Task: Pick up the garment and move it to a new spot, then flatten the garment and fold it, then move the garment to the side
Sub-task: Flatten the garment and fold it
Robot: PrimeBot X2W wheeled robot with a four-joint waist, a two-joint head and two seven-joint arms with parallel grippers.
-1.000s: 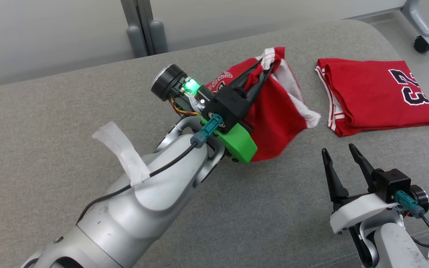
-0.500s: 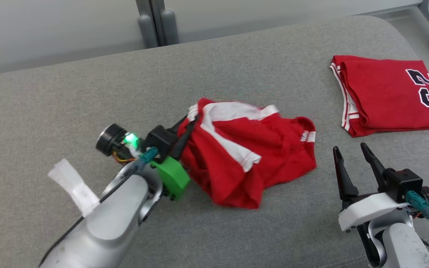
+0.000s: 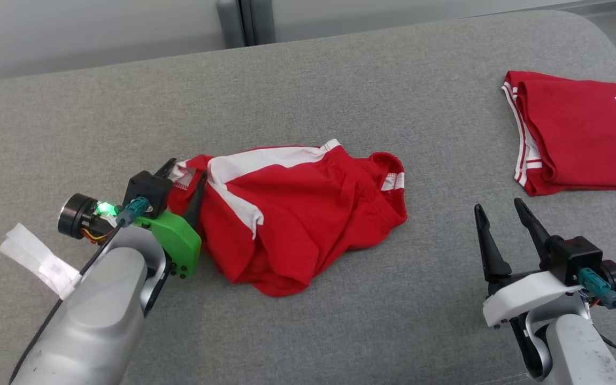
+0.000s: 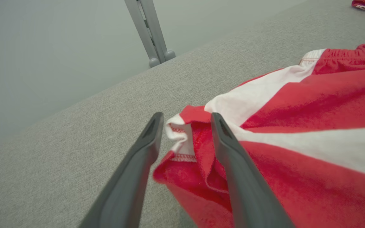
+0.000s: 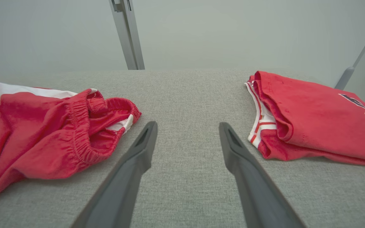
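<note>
Red garment, crumpled in a heap
Shorts with broad white side stripes and an elastic waistband, lying rumpled and unfolded on the grey padded surface, waistband to the right, white-trimmed hem corner at the left.

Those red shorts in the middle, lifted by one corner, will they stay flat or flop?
Probably flop: the shorts lie crumpled in soft folds, so they would likely hang and bunch. They look thin, so probably light. Pushed across the woven grey surface, they would likely wrinkle rather than slide.

Grey fabric surface, pale wall behind
</note>
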